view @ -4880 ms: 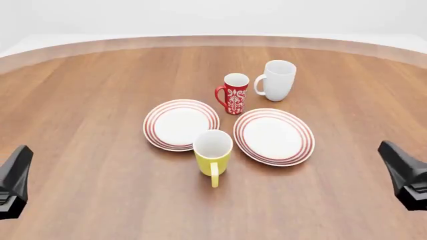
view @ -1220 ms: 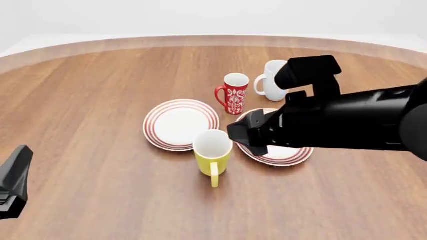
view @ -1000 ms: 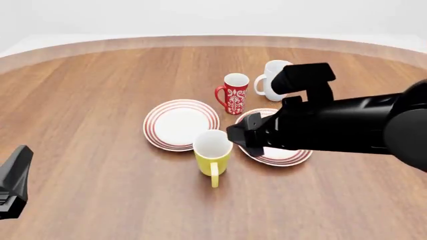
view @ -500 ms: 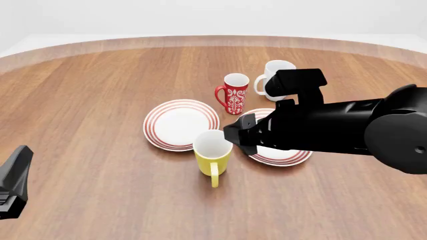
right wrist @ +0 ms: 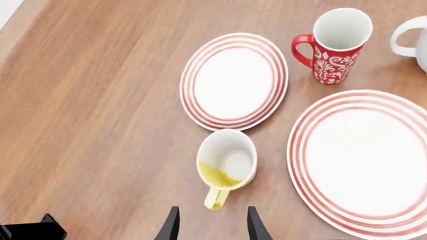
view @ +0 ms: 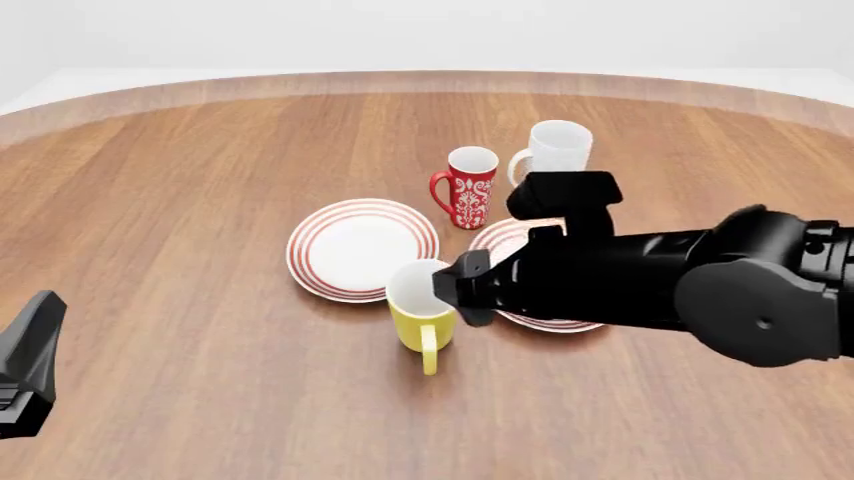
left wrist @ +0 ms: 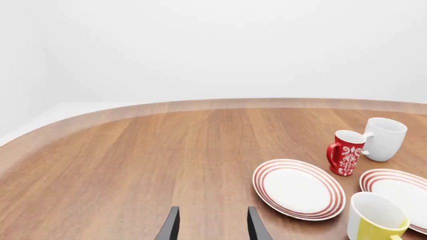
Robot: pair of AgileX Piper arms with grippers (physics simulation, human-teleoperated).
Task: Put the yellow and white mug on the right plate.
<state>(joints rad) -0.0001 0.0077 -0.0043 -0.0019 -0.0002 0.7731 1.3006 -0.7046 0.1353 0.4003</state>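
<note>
From the left wrist camera, the left gripper shows 2 fingers spread over bare table. Front view: the yellow and white mug stands upright between 2 plates, just left of the right plate; the right gripper hovers at its rim. Right wrist view: fingers parted, holding nothing, above the mug's handle.

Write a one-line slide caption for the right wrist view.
Open right tool hovers above upright yellow mug with white inside, beside red-ringed white plate.
</note>
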